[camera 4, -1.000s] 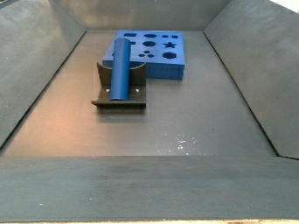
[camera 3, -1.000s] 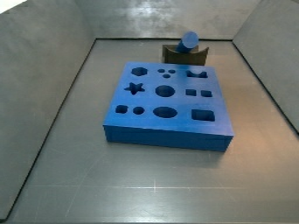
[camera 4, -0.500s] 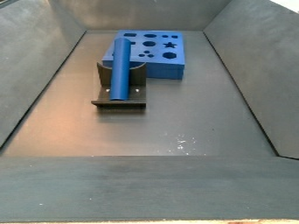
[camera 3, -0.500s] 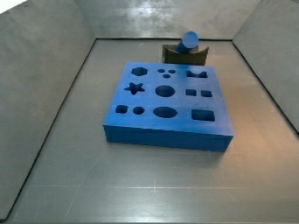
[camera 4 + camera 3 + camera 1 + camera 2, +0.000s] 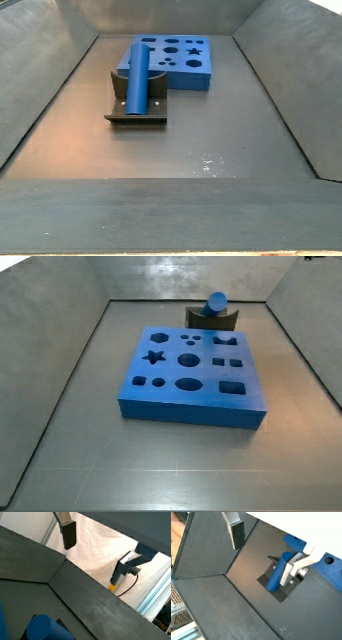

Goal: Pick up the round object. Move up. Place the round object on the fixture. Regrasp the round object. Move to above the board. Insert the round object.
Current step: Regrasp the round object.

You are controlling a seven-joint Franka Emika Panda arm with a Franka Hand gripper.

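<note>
Above the bin, the gripper (image 5: 264, 549) hangs wide, empty; peg (image 5: 136, 82) lies on fixture (image 5: 138, 108) beside board (image 5: 190, 374), unchanged.

Round object (image 5: 138, 77) lies on fixture (image 5: 138, 111) beside board (image 5: 174, 62) (tool (image 5: 264, 548) above).

The blue round object (image 5: 138, 78) is lying in the notch of the dark fixture (image 5: 138, 104), beside the blue board (image 5: 191, 373); my gripper (image 5: 264, 546) is hovering above, empty.

A lab test cell: grey metal bin walls (image 5: 60, 346), white sheeting (image 5: 100, 552) behind.
</note>
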